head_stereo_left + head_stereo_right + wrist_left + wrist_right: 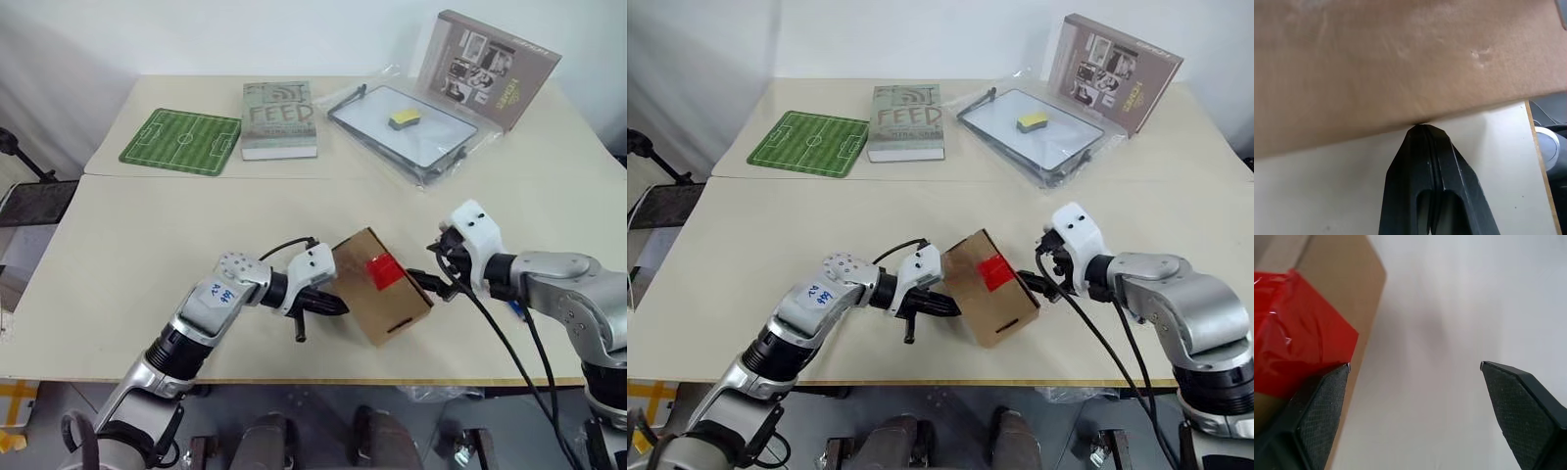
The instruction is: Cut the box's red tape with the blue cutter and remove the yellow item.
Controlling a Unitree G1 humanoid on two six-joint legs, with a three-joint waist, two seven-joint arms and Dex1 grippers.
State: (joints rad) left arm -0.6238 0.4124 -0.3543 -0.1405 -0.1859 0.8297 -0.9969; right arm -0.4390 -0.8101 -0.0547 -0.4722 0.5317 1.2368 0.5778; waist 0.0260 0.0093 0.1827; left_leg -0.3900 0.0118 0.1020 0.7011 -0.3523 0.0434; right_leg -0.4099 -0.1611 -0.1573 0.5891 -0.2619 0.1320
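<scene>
While your closed left gripper [338, 307] presses against the box [380, 286] near the tabletop's front edge, your empty right gripper [438, 284] gapes beside its red tape [383, 270].

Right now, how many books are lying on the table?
1: the book lies flat at the table's far side, between the green football-field mat and the clear tray. No other is visible.

Two pale beige tables [147, 245] pushed together fill the frame; a white wall [245, 34] runs across the top, grey floor along the bottom.
</scene>
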